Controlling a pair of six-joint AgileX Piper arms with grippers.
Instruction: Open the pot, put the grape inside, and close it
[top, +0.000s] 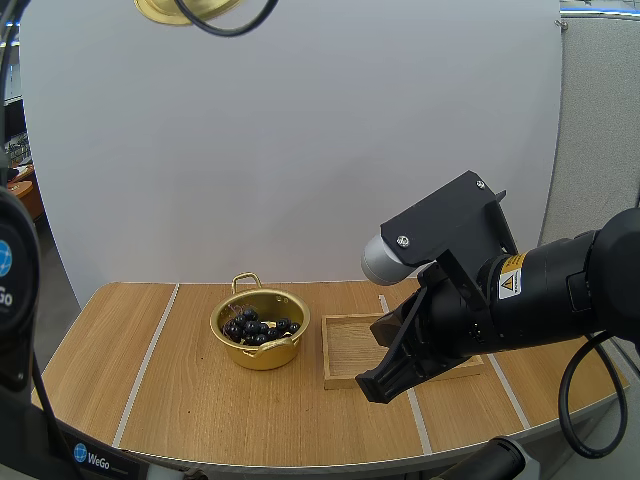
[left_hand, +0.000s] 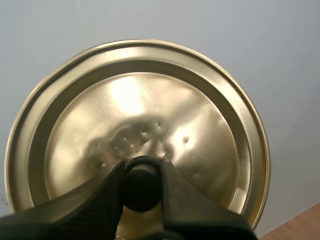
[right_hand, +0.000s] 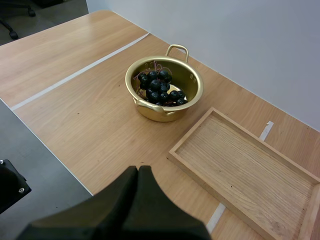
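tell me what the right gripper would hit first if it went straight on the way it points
The right gripper, shut, would likely meet bare table just short of the pot, beside the tray; depth is unclear.

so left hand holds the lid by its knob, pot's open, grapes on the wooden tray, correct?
Not on the tray: the right wrist view shows the grapes inside the open pot. Left hand does hold the lid by its knob.

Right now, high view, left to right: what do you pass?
lid, held up high by the left tool → pot with the grapes inside → wooden tray. The right tool overlaps the tray, so it is left out.
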